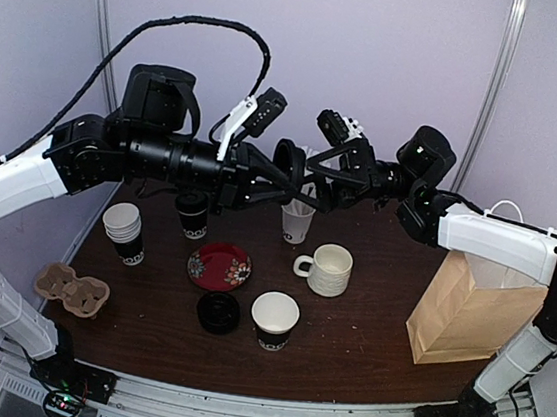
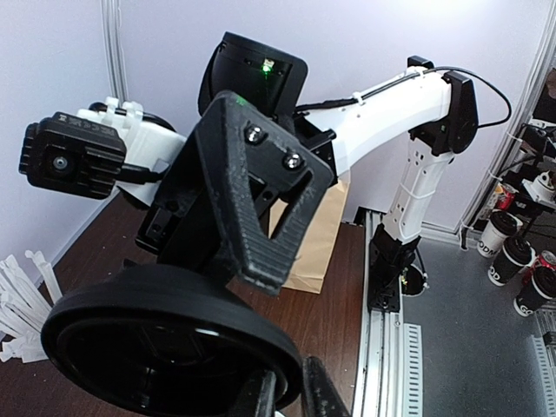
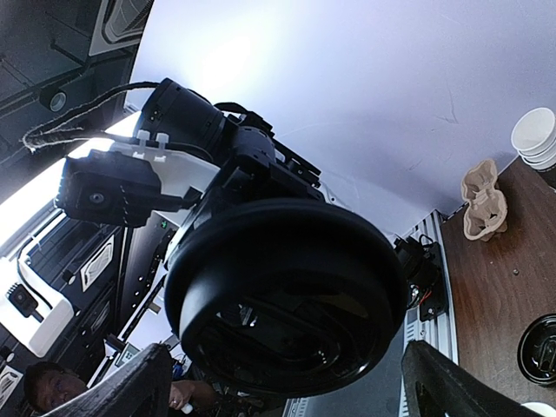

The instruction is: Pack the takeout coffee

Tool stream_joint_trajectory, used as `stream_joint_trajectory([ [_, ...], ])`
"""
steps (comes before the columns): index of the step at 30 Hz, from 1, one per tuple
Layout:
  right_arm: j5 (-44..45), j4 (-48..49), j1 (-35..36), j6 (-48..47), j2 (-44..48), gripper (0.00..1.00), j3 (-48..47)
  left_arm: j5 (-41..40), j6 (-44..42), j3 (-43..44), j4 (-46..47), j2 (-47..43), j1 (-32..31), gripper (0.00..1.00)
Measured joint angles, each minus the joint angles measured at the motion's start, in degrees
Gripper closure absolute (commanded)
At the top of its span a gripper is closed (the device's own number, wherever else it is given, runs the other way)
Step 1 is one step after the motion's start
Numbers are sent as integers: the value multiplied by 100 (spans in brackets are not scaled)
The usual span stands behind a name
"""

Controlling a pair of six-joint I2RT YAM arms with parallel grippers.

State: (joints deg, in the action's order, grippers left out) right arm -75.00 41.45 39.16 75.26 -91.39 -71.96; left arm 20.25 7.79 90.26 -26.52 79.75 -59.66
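A black lid (image 3: 278,295) is held aloft, clamped by its edge in the left gripper (image 1: 280,174). The right gripper (image 1: 313,184) is spread wide, fingers (image 3: 143,387) flanking it. An uncapped coffee cup (image 1: 274,319) is seen standing on the table (image 1: 363,349), beside a second lid (image 1: 217,312).

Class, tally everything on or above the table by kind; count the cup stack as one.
Loose black plastic lids: 2
Single white paper cups with black bands: 2
Stack of such cups: 1
Cream ribbed ceramic mug: 1
White cup of straws: 1
Round red plate: 1
Brown cardboard cup carrier: 1
Brown paper bag: 1
Total: 10
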Motion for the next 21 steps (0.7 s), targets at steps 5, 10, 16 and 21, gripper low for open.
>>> stream_joint_trajectory([
  [5, 0, 4, 24, -7, 0, 7, 0, 28, 9, 0, 17, 42, 0, 88],
  [10, 0, -2, 37, -28, 0, 14, 0, 63, 28, 0, 83, 61, 0, 88],
  [16, 0, 0, 37, -33, 0, 21, 0, 96, 48, -2, 118, 66, 0, 88],
  [21, 2, -66, 37, -157, 0, 23, 0, 79, 48, -2, 120, 96, 0, 67],
])
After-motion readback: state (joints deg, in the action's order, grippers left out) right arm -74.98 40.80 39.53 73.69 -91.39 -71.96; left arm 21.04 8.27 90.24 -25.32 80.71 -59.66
